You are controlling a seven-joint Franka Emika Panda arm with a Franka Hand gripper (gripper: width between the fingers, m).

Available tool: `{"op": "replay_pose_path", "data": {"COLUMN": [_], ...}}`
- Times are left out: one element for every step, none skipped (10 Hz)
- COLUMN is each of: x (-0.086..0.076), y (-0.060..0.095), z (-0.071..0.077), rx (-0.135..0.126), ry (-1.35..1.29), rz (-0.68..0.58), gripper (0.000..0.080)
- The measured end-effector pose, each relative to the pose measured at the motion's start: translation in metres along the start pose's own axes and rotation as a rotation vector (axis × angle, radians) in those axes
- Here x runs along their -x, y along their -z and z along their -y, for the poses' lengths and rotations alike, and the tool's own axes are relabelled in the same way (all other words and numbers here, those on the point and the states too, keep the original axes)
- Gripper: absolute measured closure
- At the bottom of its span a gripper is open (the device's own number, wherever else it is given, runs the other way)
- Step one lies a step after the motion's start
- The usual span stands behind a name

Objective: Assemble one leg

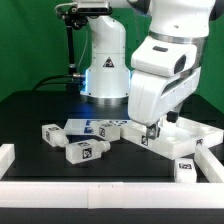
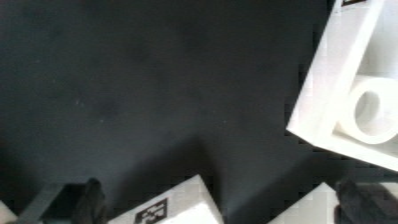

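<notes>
My gripper hangs low over the table, at the near corner of the large white square panel. In the wrist view the gripper is open, with its dark fingers wide apart. Between them lies a white leg with a square tag on its face; I cannot tell if a finger touches it. In the exterior view the panel's tagged side shows just under the fingers. The panel's rim and a round socket show in the wrist view. Three more legs lie loose on the table.
The marker board lies flat in front of the robot base. A white rail borders the black table along the front, with a raised end at the exterior view's left and another at its right.
</notes>
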State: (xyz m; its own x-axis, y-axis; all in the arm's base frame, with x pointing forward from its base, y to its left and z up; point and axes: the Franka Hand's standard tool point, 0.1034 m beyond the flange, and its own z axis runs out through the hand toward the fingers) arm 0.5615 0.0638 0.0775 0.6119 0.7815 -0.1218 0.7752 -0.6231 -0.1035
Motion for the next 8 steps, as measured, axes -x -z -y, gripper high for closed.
{"op": "replay_pose_path", "data": {"x": [0.002, -0.003, -0.011, -0.020, -0.023, -0.023, -0.023, -0.023], "y": [0.004, 0.005, 0.004, 0.009, 0.011, 0.009, 0.009, 0.009], "z": [-0.005, -0.006, -0.005, -0.009, -0.016, -0.014, -0.014, -0.014], "rx": [-0.005, -0.017, -0.034, -0.050, -0.064, -0.064, -0.065, -0.065], "ry": [-0.093, -0.216, -0.304, -0.317, -0.334, -0.333, -0.332, -0.333], "rz": [-0.019, -0.046, -0.058, -0.053, -0.065, -0.064, -0.063, -0.063], "gripper": [0.0150, 0.0150, 0.0150, 0.0150, 0.0150, 0.0150, 0.0150, 0.0150]}}
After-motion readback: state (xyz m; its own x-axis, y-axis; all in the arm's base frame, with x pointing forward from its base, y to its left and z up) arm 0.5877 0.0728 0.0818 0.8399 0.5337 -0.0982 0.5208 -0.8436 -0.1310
